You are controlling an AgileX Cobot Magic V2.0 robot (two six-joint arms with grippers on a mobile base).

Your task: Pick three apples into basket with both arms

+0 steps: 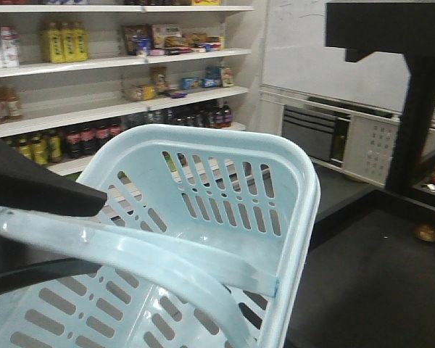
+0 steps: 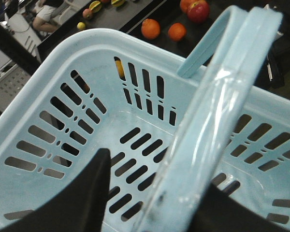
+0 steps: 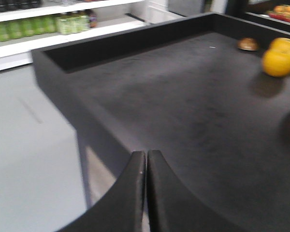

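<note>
The pale blue basket [image 1: 304,190] fills the lower left of the front view, hanging tilted with its handle [image 1: 130,254] raised. My left gripper [image 2: 160,175] straddles that handle [image 2: 217,96] and is shut on it, with one black finger [image 2: 87,193] on each side. The basket's inside shows no fruit. Beyond its rim [image 2: 135,41], a red apple [image 2: 198,10] lies on the black table beside two oranges [image 2: 150,29]. My right gripper [image 3: 146,154] is shut and empty above the near edge of the black table [image 3: 183,106].
Yellow fruit [image 3: 280,58] and a small brown object [image 3: 248,44] lie at the table's far right. The table has a raised black rim [image 3: 125,41]. Shelves of bottles [image 1: 65,43] stand behind. A black post [image 1: 413,123] rises at right.
</note>
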